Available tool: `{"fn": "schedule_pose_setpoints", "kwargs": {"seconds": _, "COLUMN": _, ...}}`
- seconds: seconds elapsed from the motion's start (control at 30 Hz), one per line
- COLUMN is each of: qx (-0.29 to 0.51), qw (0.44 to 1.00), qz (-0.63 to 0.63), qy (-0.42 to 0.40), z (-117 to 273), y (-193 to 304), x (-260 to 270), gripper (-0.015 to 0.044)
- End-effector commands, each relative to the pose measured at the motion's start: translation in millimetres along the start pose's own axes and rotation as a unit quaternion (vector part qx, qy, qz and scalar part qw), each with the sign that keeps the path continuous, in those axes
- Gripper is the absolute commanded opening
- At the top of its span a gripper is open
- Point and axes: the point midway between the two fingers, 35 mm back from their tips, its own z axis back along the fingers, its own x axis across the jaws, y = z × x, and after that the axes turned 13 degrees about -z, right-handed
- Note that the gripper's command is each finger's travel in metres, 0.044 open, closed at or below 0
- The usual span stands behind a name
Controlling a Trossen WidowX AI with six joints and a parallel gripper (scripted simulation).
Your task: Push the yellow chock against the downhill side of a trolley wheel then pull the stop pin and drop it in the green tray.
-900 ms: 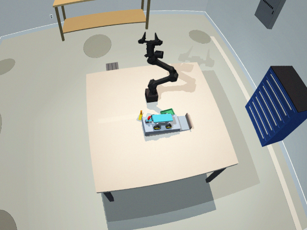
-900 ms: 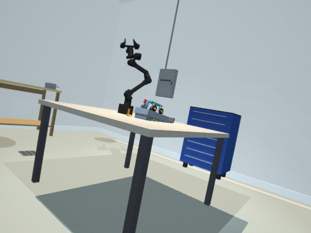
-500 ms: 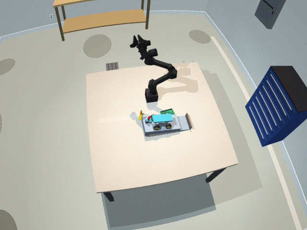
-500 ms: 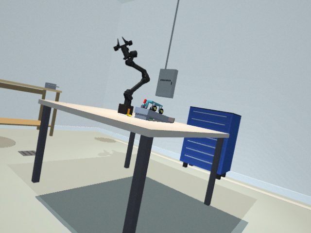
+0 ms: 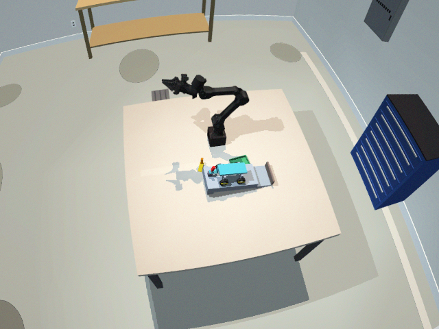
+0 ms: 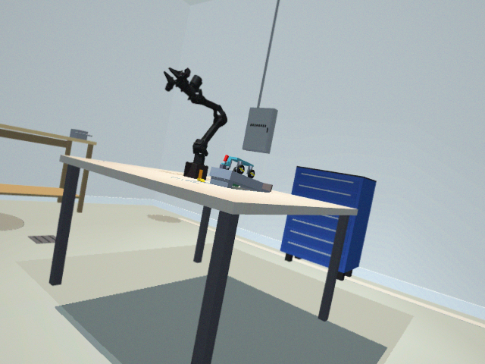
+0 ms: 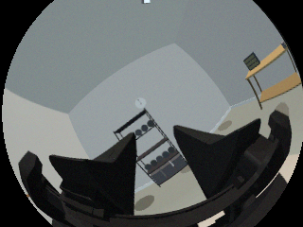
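The trolley (image 5: 232,168) (image 6: 242,161), with a turquoise deck and black wheels with yellow hubs, stands on the grey ramp (image 5: 212,185) (image 6: 219,174). The red-headed stop pin (image 5: 213,168) (image 6: 226,158) is at its uphill end, on the left. The yellow chock (image 5: 200,167) (image 6: 201,180) with its orange handle stands on the table beside the ramp's high end, away from the wheels. The green tray (image 5: 247,157) (image 6: 236,186) lies behind the ramp, partly hidden. My gripper (image 5: 163,81) (image 6: 167,70) (image 7: 154,132) is partly open and empty, high above the table's back-left edge, far from these things.
The arm's base (image 5: 216,137) (image 6: 195,171) stands on the table (image 5: 170,226) (image 6: 145,183) behind the ramp. An upright end board (image 5: 269,173) (image 6: 267,187) stands at the ramp's low end. A blue drawer cabinet (image 5: 389,159) (image 6: 317,188) stands on the floor beyond the table.
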Motion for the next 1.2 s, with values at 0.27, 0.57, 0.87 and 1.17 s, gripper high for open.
{"fn": "schedule_pose_setpoints", "kwargs": {"seconds": 0.27, "qx": 0.246, "qw": 0.940, "qz": 0.235, "qy": -0.024, "z": 20, "y": 141, "x": -11, "gripper": 0.0190}}
{"fn": "schedule_pose_setpoints", "kwargs": {"seconds": 0.57, "qx": 0.393, "qw": 0.816, "qz": 0.410, "qy": -0.108, "z": 70, "y": 224, "x": -19, "gripper": 0.0190}}
{"fn": "schedule_pose_setpoints", "kwargs": {"seconds": 0.87, "qx": 0.508, "qw": 0.591, "qz": 0.566, "qy": -0.270, "z": 152, "y": 295, "x": -32, "gripper": 0.0190}}
{"fn": "schedule_pose_setpoints", "kwargs": {"seconds": 1.17, "qx": 0.540, "qw": 0.310, "qz": 0.630, "qy": -0.463, "z": 242, "y": 331, "x": -50, "gripper": 0.0190}}
